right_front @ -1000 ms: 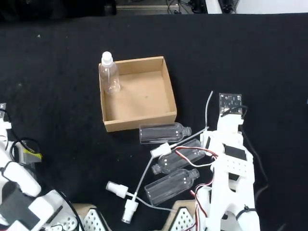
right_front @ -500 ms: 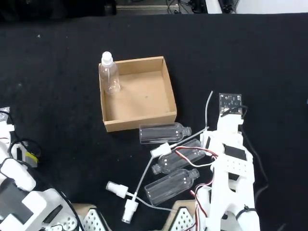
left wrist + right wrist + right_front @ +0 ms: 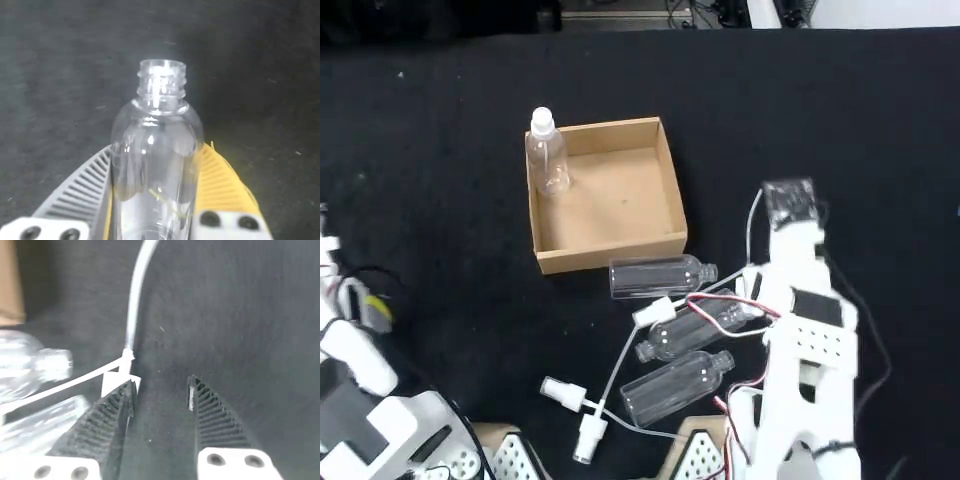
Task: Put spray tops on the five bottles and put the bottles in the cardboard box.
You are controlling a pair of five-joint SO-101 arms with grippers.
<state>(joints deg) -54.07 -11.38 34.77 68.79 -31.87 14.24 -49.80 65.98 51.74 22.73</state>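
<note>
Grip first: the left gripper [image 3: 157, 150] is clamped on an uncapped bottle [image 3: 159, 115], a grey finger [image 3: 85, 185] pressing one side and a yellow finger [image 3: 220, 185] the other. The bottle is clear plastic. Its long axis runs along the fingers, and the threaded open neck sticks out past the fingertips, away from the wrist, over the black table [image 3: 840, 100].

The right gripper [image 3: 162, 382] has its jaws moderately apart with nothing between them. A white spray top [image 3: 114, 382] lies just at the tip of one finger, outside the gap, and its thin tube [image 3: 132, 305] runs away from the gripper.

In the high view the cardboard box [image 3: 612, 252] sits open near the table's middle. A capped bottle [image 3: 547, 152] stands upright in its far corner on the left arm's side. Just outside the box's near wall lies a first loose bottle [image 3: 655, 277], parallel to that wall, neck pointing toward the right arm [image 3: 805, 340]. A second loose bottle [image 3: 692, 331] and a third loose bottle [image 3: 672, 388] lie slanted, side by side, nearer the arms' bases. Close to them lie a second spray top [image 3: 655, 311], a third spray top [image 3: 565, 391] and a fourth spray top [image 3: 589, 437].
</note>
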